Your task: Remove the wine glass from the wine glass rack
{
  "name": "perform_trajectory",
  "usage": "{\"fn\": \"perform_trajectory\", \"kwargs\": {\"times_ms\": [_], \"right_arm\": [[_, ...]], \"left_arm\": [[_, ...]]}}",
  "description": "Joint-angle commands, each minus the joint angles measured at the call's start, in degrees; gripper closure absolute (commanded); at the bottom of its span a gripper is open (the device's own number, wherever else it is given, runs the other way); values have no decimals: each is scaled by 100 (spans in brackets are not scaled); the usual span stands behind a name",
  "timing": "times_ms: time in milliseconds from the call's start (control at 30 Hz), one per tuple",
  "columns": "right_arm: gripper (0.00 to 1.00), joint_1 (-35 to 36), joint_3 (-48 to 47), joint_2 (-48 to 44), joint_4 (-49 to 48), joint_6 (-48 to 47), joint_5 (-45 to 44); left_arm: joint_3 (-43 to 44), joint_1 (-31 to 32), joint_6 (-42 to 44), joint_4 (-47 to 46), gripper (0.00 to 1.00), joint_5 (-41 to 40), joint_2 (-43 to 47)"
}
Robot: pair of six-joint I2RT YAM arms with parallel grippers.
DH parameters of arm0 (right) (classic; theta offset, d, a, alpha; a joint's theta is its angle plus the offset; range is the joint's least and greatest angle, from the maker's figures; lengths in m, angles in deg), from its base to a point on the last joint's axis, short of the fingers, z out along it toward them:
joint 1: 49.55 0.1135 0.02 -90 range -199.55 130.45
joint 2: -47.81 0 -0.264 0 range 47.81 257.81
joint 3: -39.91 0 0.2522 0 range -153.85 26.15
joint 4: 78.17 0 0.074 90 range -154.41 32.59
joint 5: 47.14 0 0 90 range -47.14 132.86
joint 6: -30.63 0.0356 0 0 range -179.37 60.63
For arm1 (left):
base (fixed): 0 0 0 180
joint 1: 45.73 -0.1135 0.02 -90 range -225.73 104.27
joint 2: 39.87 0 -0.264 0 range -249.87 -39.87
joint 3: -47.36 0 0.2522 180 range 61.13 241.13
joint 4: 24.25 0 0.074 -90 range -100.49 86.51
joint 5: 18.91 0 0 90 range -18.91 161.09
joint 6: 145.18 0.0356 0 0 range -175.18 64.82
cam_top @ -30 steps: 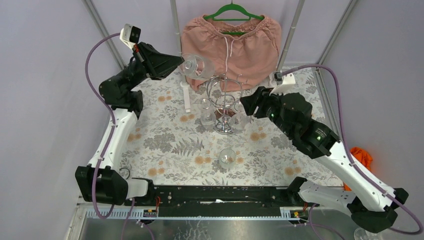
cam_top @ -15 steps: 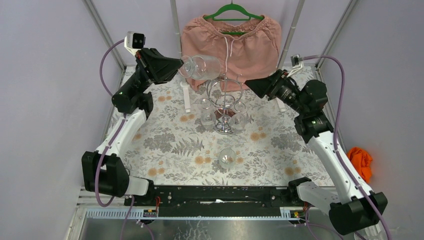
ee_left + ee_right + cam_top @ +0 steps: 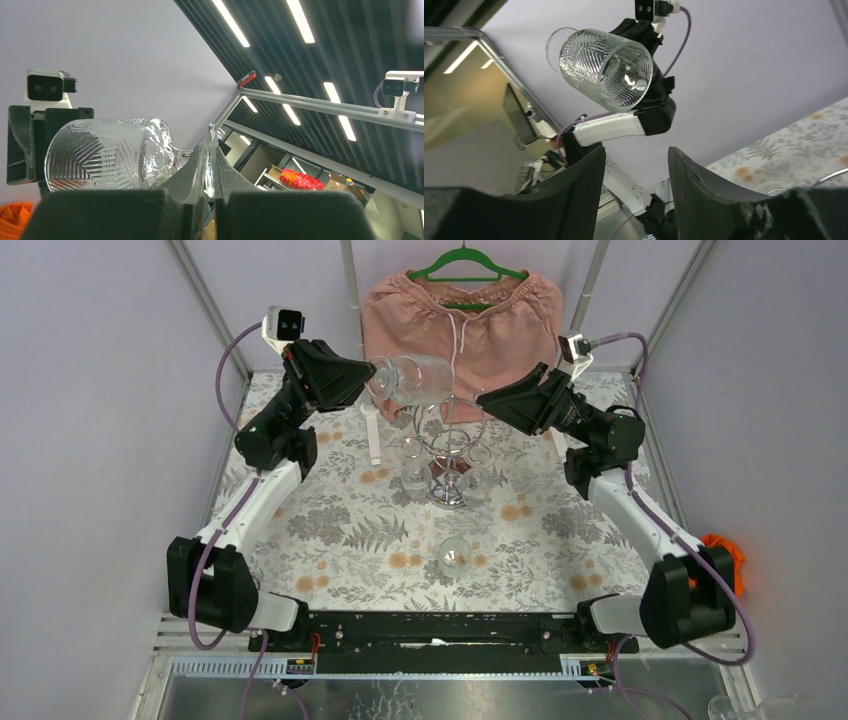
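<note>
The table (image 3: pixel 330 530) is covered with a cloth that has grey leaves and orange flowers on it. The shiny wine glass rack (image 3: pixel 449 492) stands on its round foot in the middle of the table. A clear glass (image 3: pixel 455 555) sits alone nearer the front edge, and a white post (image 3: pixel 373 435) stands near the rack on its left.

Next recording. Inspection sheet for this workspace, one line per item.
Surface: floral tablecloth, flat.
Job's things: wine glass held sideways, off the wine glass rack; other glasses at the rack's base.
Clutter: loose glass on the cloth; orange cloth off the table's right side.
Grippers: left gripper jaws shut on the wine glass's foot; right gripper jaws open, empty.
Cables: purple cables loop free of the rack.
Surroundings: pink shorts on green hanger behind.
</note>
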Motion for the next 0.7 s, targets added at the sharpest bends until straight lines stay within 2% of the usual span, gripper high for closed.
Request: {"fn": "perform_trajectory", "kwargs": {"times_ms": [0,133,333,667], "right_arm": [[44,-36,-419,803,-2930,1968,346],[47,-30,-637,1035,-2974,2042,408],[39,-26,-967,1096,-2980,2156,385],[36,42,-1333,1401,-2983,2402,363]], "left_arm": [[29,21,-403,-592,100,-332,-2],[0,43,-391,-592,100,-324,-49],[35,131,-302,-583,100,-303,-176],[204,341,-271,-591,100,-286,-532]]}}
